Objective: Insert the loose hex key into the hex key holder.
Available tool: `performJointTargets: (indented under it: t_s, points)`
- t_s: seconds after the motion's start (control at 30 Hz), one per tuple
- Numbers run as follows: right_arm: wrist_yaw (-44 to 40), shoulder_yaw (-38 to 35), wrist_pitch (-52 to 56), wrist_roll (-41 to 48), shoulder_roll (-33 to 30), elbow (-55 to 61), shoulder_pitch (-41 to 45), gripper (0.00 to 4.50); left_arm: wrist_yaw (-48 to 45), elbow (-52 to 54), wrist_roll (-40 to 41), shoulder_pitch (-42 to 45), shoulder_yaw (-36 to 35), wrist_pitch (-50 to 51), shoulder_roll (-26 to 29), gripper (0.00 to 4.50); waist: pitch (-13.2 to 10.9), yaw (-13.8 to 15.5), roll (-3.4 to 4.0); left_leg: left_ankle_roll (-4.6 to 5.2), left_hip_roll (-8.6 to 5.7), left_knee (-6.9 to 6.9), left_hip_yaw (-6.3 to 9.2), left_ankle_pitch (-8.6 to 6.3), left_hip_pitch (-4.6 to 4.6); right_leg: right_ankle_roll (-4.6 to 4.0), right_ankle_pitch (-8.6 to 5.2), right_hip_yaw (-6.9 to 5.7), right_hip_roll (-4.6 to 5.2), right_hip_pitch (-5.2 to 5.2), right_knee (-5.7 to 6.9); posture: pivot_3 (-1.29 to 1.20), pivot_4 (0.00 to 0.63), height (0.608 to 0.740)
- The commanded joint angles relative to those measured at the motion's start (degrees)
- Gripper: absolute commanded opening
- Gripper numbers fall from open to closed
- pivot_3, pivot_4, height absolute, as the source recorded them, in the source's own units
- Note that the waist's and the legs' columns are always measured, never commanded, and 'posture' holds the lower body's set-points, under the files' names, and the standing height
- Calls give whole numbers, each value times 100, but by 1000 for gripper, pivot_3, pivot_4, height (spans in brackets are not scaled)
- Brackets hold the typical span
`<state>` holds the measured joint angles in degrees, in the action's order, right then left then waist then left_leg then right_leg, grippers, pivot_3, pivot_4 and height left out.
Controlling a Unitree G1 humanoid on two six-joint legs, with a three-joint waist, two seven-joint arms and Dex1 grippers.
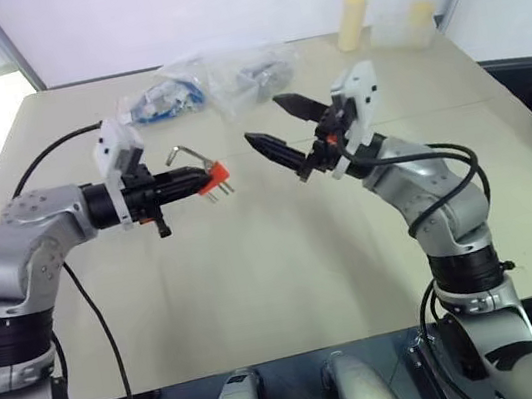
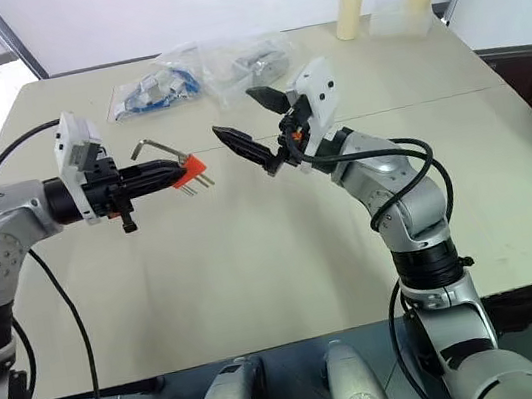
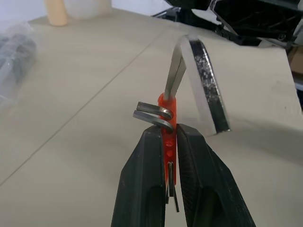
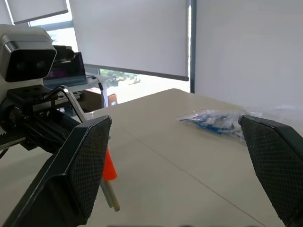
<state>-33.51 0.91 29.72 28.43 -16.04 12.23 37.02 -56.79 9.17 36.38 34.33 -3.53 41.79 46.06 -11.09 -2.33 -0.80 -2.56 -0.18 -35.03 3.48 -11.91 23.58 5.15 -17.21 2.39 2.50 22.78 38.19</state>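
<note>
My left gripper [image 1: 197,182] is shut on the red-orange hex key holder [image 1: 216,177], held above the table with short keys poking out of its end. The loose hex key [image 1: 185,154], a thin silver L-shaped rod, rises from the holder's far side with its bend up; in the left wrist view the hex key [image 3: 176,71] stands out of the holder [image 3: 168,104] just past my fingers. My right gripper [image 1: 266,120] hangs open a short way to the right of the holder, touching nothing.
Clear plastic bags of parts [image 1: 217,81] lie at the back of the beige table [image 1: 288,277]. Two pale yellow cylinders [image 1: 351,22] and a clear container [image 1: 391,30] stand at the back right corner.
</note>
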Motion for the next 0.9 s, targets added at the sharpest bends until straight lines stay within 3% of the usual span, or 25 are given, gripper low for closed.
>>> performJointTargets:
  t_s: [0.03,0.4,0.67,0.9]
  points:
    - [36,-19,-75,37,44,224,50,4459,-40,115,-123,37,-58,-172,65,449,0,0,0,0,0,0,0,0,0,0,0,0,0,0,0,0,150,740]
    - [-8,50,-87,27,33,217,80,4459,-261,62,-418,-18,24,-321,184,449,0,-10,0,0,1,2,-1,0,0,0,0,0,-2,2,0,0,150,740]
    - [-420,566,435,250,-117,675,144,4459,-75,21,-426,53,-57,-329,2,449,0,-10,0,1,1,1,1,0,0,0,0,0,-1,1,0,0,150,740]
    - [-390,995,294,-255,53,125,570,4459,-27,-3,-433,108,-47,-340,-90,449,0,-13,0,1,2,-2,2,0,0,0,0,-1,-2,1,2,0,150,740]
